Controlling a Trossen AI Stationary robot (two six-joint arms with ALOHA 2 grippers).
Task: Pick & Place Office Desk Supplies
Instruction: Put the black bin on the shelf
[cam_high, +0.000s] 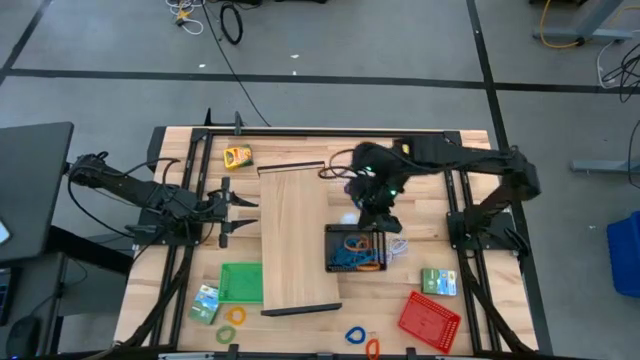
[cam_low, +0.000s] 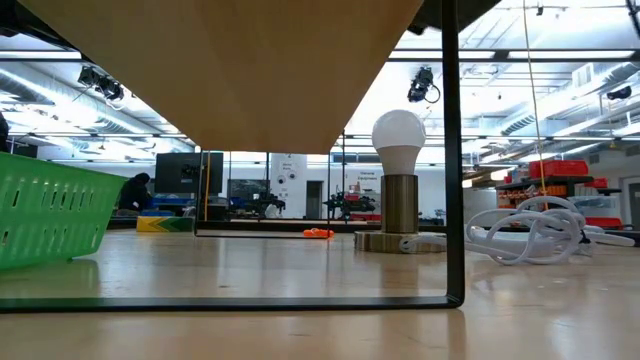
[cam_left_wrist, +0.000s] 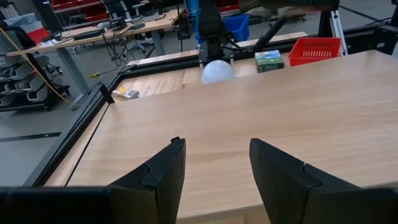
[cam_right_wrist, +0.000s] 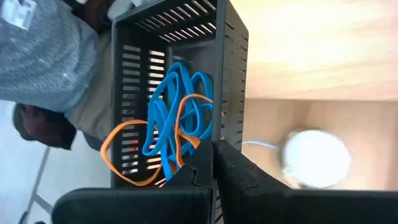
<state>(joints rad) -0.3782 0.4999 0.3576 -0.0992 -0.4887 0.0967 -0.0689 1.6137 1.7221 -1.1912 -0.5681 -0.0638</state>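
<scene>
**Right gripper holding black tray, left arm parked at left edge**

Right gripper (cam_high: 381, 215) holds the black tray (cam_high: 334, 262) by its wall, fingers pressed together; in its wrist view the closed fingertips (cam_right_wrist: 211, 163) sit at the tray's wall, a white bulb (cam_right_wrist: 316, 157) beside it on the desk.

Black tray is held in the air right of the wooden board (cam_high: 297, 235); inside it blue bands (cam_right_wrist: 177, 109) tangled with an orange band (cam_right_wrist: 124, 163); same load seen from above.

Left gripper (cam_high: 228, 212) at the desk's left edge, fingers (cam_left_wrist: 158, 180) apart, holding nothing; it faces across the board.

Other supplies:
- yellow box (cam_high: 237, 156) near the far left corner;
- green tray (cam_high: 241, 282) touching the board's left side near the front; small green box (cam_high: 206, 303) just left of it;
- yellow ring and green ring at the front left edge;
- blue ring (cam_high: 355, 335) and orange ring (cam_high: 372, 348) at the front edge, centre;
- red tray (cam_high: 429, 320) at the front right; green box (cam_high: 438, 282) just behind it.

Low view: lamp with white bulb (cam_low: 399, 140) on a round base, white cable (cam_low: 535, 235) coiled beside it.
</scene>
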